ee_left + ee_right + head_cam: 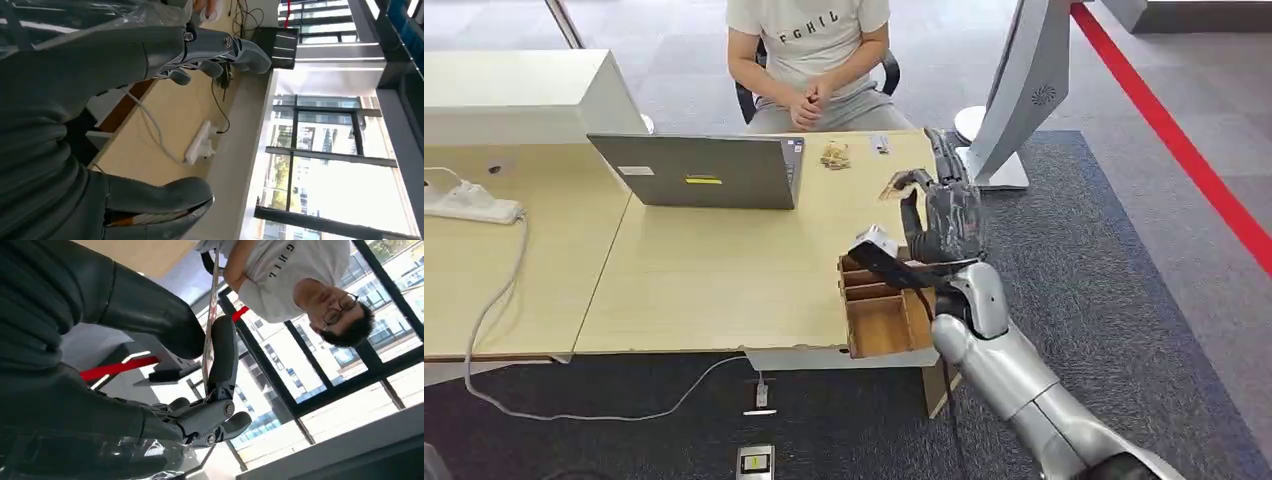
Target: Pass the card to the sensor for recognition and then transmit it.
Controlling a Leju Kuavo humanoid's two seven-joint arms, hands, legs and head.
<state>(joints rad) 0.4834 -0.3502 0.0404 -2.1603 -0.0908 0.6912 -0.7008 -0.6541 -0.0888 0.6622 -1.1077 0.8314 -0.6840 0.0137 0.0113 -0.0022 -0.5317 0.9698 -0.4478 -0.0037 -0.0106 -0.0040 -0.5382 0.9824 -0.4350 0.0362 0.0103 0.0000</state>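
Right hand (942, 215) raised above the table's (704, 280) near right corner, pinching the card (212, 315) between thumb and a finger. Card seen edge-on in the right wrist view, long axis running out past the fingertips toward the seated person (809, 50); its face is hidden. In the head view the card (894, 186) is a small sliver at the fingertips, hard to make out. Wooden tray (879, 305) just below the hand. Left hand (215, 55) holds nothing, fingers loosely apart.
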